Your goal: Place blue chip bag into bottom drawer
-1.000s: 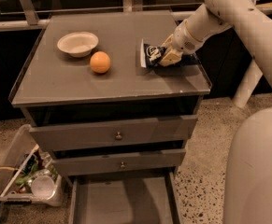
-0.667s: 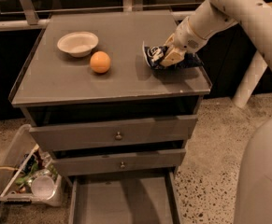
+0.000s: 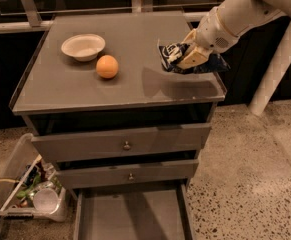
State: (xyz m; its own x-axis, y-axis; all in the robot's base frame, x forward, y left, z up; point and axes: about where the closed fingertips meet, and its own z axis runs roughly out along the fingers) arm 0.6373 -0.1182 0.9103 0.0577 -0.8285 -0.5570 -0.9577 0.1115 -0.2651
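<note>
The blue chip bag (image 3: 185, 59) is dark navy foil with white lettering. It hangs in the air above the right part of the grey cabinet top (image 3: 85, 91), casting a shadow on it. My gripper (image 3: 187, 58) comes in from the upper right on a white arm and is shut on the bag, its tan fingers (image 3: 195, 58) clamped over the bag's middle. The bottom drawer (image 3: 130, 216) is pulled open at the foot of the cabinet, with a flat grey floor and nothing in it that I can see.
An orange (image 3: 107, 66) and a white bowl (image 3: 83, 46) sit on the cabinet top at the left. Two upper drawers with small knobs (image 3: 127, 145) are closed. A clear bin of trash (image 3: 27, 194) stands on the floor at the left. A white pole (image 3: 272, 69) stands at the right.
The gripper has lifted the chip bag off the cabinet top; the bag now hangs above the surface. The view has not shifted.
</note>
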